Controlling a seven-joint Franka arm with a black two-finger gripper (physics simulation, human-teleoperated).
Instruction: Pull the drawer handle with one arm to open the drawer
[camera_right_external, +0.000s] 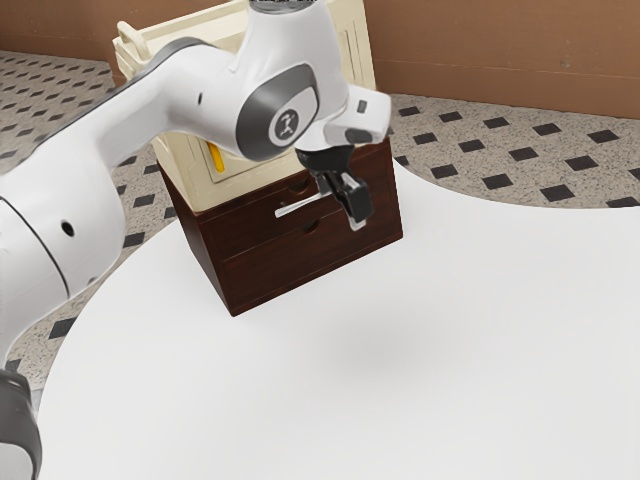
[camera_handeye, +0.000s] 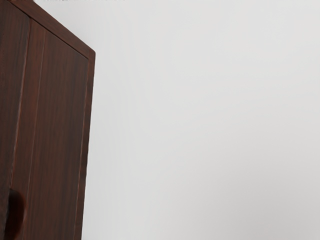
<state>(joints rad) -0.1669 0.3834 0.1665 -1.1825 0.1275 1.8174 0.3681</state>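
Seeing dark cabinet (camera_right_external: 310, 265) beside gripper (camera_right_external: 354, 213), drawer (camera_right_external: 245, 235) apparently flush in it. Can't tell whether gripped or apart. Reading handle (camera_right_external: 300, 207) as right beside gripper, long axis across drawer; likely needs squaring across it, then pulling away from cabinet

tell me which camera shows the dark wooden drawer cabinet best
The exterior view: it shows the drawer cabinet's front, partly blocked, with the bar handle, plus one side. The wrist view gives a close, cropped piece of the front, with a rounded notch.
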